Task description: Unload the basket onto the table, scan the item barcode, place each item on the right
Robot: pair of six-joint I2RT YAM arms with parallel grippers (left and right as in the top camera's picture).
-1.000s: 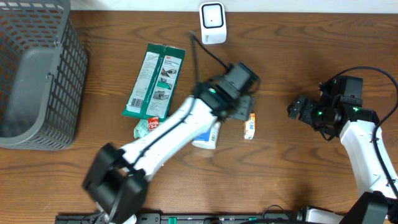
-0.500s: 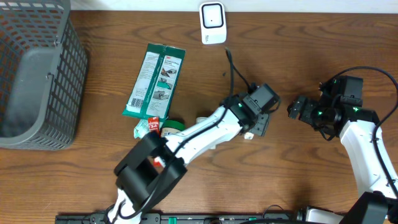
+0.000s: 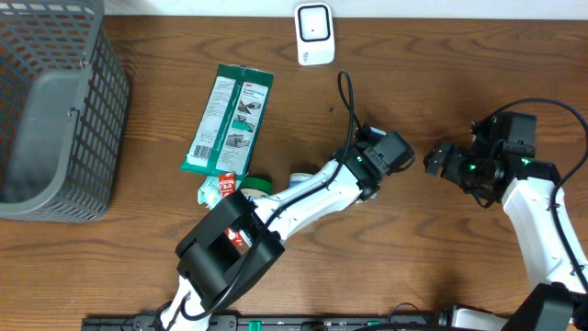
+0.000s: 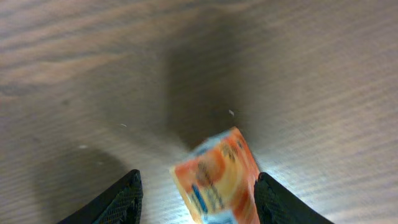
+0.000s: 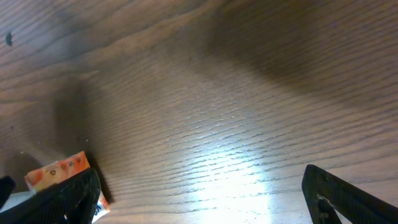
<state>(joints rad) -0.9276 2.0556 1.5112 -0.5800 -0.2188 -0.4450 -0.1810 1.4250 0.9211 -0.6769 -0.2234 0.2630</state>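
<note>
- Orange packet (image 4: 214, 177) lay on the surface (image 4: 93, 74), between the fingers of my left end effector (image 4: 198, 186), which I had just swung over it.
- Jaws had narrowed but not clenched; I judged the grasp pending, with the scanner (image 3: 314, 34) well apart.

A brown wood-grain tabletop (image 3: 459, 276) fills the scene, bordered along its far edge by a narrow pale strip (image 3: 441, 7), its smooth surface showing darker streaks and a soft white patch of reflected light.
</note>
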